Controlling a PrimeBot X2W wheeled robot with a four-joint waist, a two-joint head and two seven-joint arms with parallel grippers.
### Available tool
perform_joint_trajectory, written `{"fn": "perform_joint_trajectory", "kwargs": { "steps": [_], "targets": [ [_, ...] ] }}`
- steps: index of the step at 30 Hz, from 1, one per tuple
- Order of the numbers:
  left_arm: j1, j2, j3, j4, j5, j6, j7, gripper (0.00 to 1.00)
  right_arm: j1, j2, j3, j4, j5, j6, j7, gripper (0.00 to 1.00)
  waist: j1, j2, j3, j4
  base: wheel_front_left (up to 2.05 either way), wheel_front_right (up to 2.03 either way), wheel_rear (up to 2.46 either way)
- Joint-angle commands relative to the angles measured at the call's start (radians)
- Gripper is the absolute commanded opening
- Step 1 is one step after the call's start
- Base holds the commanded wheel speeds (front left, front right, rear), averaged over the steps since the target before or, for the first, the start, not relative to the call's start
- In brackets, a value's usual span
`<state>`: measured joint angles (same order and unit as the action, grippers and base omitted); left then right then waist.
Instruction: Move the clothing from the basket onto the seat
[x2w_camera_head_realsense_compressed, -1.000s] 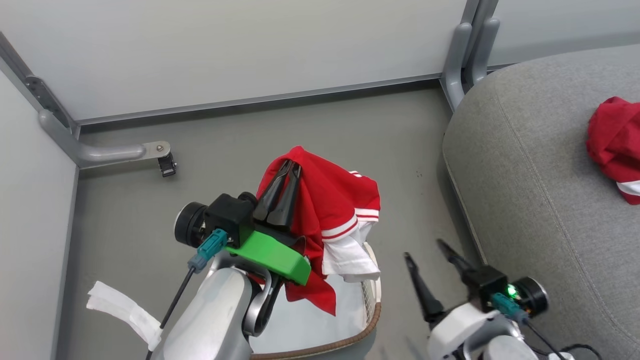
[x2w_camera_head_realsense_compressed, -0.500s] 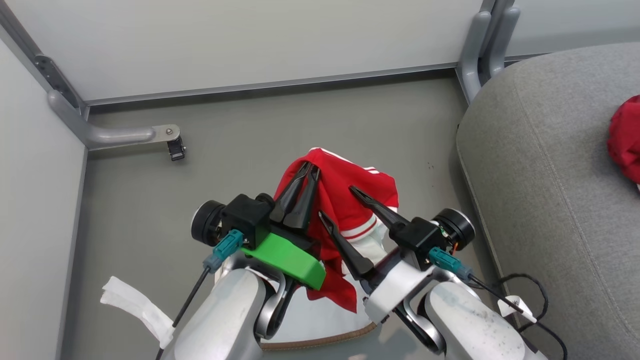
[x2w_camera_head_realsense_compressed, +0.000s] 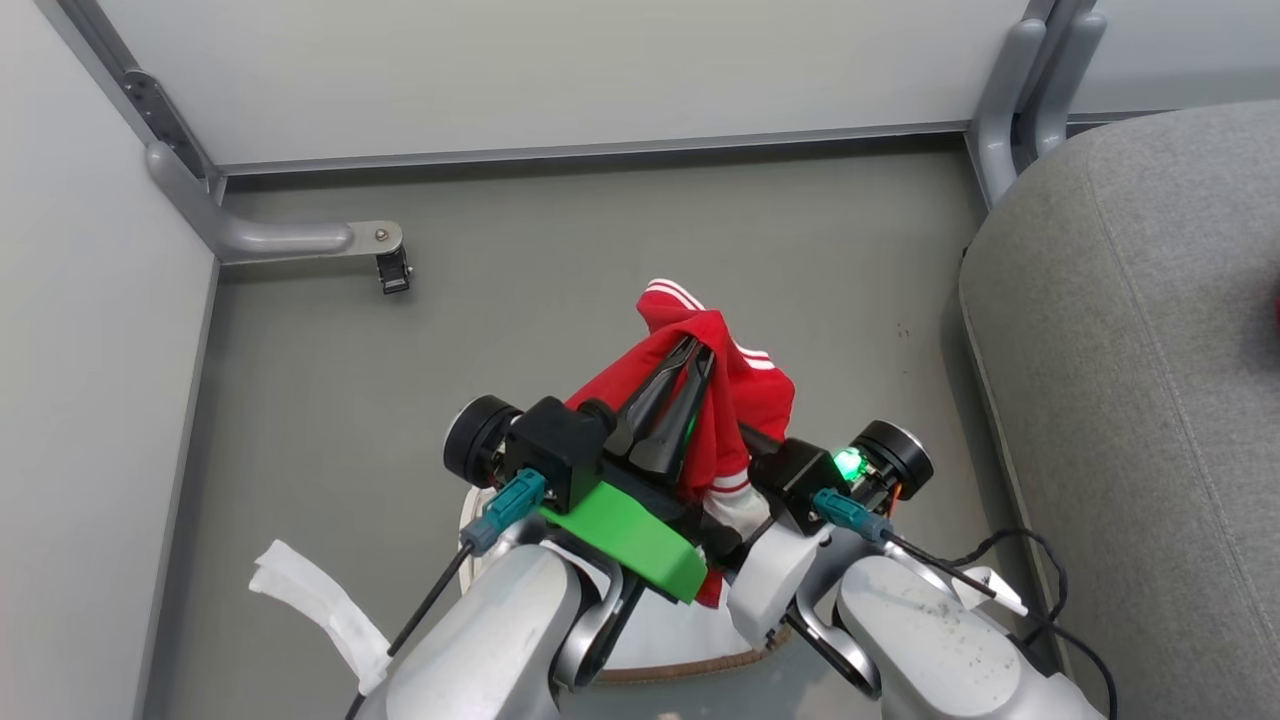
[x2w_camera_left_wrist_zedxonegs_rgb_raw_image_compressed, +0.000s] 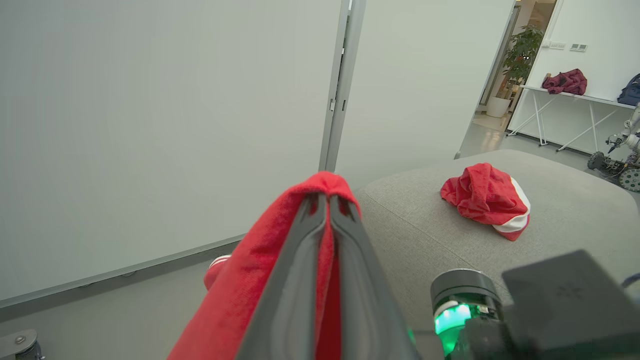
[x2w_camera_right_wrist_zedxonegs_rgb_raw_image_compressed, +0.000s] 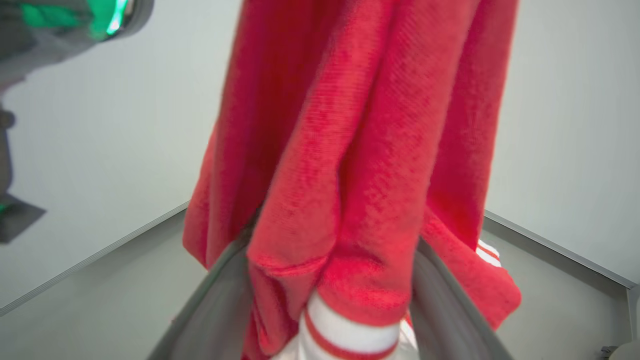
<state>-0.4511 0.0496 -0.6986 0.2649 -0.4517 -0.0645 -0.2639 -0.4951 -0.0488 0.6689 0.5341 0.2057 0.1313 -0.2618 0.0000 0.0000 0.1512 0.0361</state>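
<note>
Looming off to the right of both pincers is the seat (x2w_camera_head_realsense_compressed: 1130, 350), broad and grey. In the left wrist view one other garment (x2w_camera_left_wrist_zedxonegs_rgb_raw_image_compressed: 485, 200) lies on it already, well beyond the left pincer's tips. Down beneath the two wrists sits the basket (x2w_camera_head_realsense_compressed: 690, 668), only its brown rim and white liner peeking out between the forearms.

Now the big news: a second ago the right pincer was hanging open low and well away from the cloth, half a second ago it was reaching in with its fingers spread, and now it is buried in the fabric just beside the left one. That makes this a two-handed lift, and I'd judge the carry across to the seat is next.

The clothing (x2w_camera_head_realsense_compressed: 740, 380) hangs clear above the basket, draped over the left pincer (x2w_camera_head_realsense_compressed: 697, 348). That one is pressed tight shut, a red fold nipped at its very tips and the rest trailing back along its fingers. The right pincer (x2w_camera_right_wrist_zedxonegs_rgb_raw_image_compressed: 335, 240) sits lower on the same garment, part closed on a thick bunch that fills its gap, striped cuff dangling toward its wrist.
</note>
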Motion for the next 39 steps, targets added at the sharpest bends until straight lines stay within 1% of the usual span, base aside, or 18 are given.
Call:
{"fn": "perform_joint_trajectory", "kwargs": {
  "steps": [1, 6, 11, 12, 13, 14, 15, 20, 28, 33, 35, 39],
  "targets": [
    [-0.020, 0.002, -0.004, -0.006, -0.010, 0.005, -0.001, 0.00, -0.014, -0.005, 0.001, 0.009, 0.009, -0.001, -0.005, 0.00, 0.0000, 0.0000, 0.002, 0.006, 0.00, 0.00, 0.00],
    [-0.015, 0.002, -0.010, 0.002, -0.013, 0.013, -0.001, 0.00, -0.027, -0.005, -0.002, 0.032, 0.032, -0.001, -0.005, 0.00, 0.0000, 0.0000, 0.004, 0.008, 0.00, 0.00, 0.00],
    [-0.013, 0.002, 0.012, 0.014, 0.022, 0.023, -0.001, 0.00, -0.012, -0.005, -0.033, 0.003, 0.032, -0.001, -0.005, 0.00, 0.0000, 0.0000, 0.010, -0.021, 0.00, 0.00, 0.00],
    [-0.013, 0.002, 0.015, 0.016, 0.036, 0.024, -0.001, 0.06, -0.008, -0.005, -0.041, -0.002, 0.033, -0.001, -0.005, 0.00, 0.0000, 0.0000, 0.013, -0.028, 0.00, 0.00, 0.00],
    [-0.010, 0.002, 0.021, 0.017, 0.045, 0.024, -0.001, 0.39, -0.003, -0.005, -0.046, -0.007, 0.035, -0.001, -0.005, 0.00, 0.0000, 0.0000, 0.015, -0.037, 0.00, 0.00, 0.00],
    [-0.003, 0.002, 0.028, 0.022, 0.054, 0.022, -0.001, 0.97, 0.001, -0.005, -0.054, -0.015, 0.036, -0.001, -0.005, 0.00, 0.0000, 0.0000, 0.019, -0.051, 0.00, 0.00, 0.00],
    [-0.001, 0.003, 0.036, 0.029, 0.069, 0.020, -0.001, 1.00, 0.002, -0.005, -0.058, -0.021, 0.037, -0.001, -0.005, 0.00, 0.0000, 0.0000, 0.025, -0.068, 0.00, 0.00, 0.00],
    [0.005, 0.003, 0.064, 0.053, 0.108, 0.002, -0.001, 1.00, 0.018, -0.005, -0.108, -0.042, 0.037, -0.001, -0.005, 0.00, 0.0000, 0.0000, 0.053, -0.156, 0.00, 0.00, 0.00],
    [0.024, 0.003, 0.120, 0.099, 0.179, -0.028, -0.001, 1.00, 0.046, -0.004, -0.167, -0.073, 0.050, -0.001, -0.005, 0.00, 0.0000, 0.0000, 0.084, -0.360, 0.00, 0.00, 0.00],
    [0.034, 0.004, 0.137, 0.117, 0.194, -0.045, -0.001, 1.00, 0.073, -0.004, -0.199, -0.085, 0.054, -0.001, -0.005, 0.00, 0.0000, 0.0000, 0.092, -0.477, 0.00, 0.00, 0.00],
    [0.036, 0.004, 0.140, 0.121, 0.199, -0.050, -0.001, 1.00, 0.084, -0.003, -0.208, -0.087, 0.057, -0.001, -0.005, 0.00, 0.0000, 0.0000, 0.093, -0.516, 0.00, 0.00, 0.00],
    [0.040, 0.004, 0.139, 0.132, 0.205, -0.057, -0.001, 1.00, 0.106, -0.004, -0.242, -0.095, 0.054, -0.001, -0.005, 0.00, 0.0000, 0.0000, 0.097, -0.571, 0.00, 0.00, 0.00]
  ]
}}
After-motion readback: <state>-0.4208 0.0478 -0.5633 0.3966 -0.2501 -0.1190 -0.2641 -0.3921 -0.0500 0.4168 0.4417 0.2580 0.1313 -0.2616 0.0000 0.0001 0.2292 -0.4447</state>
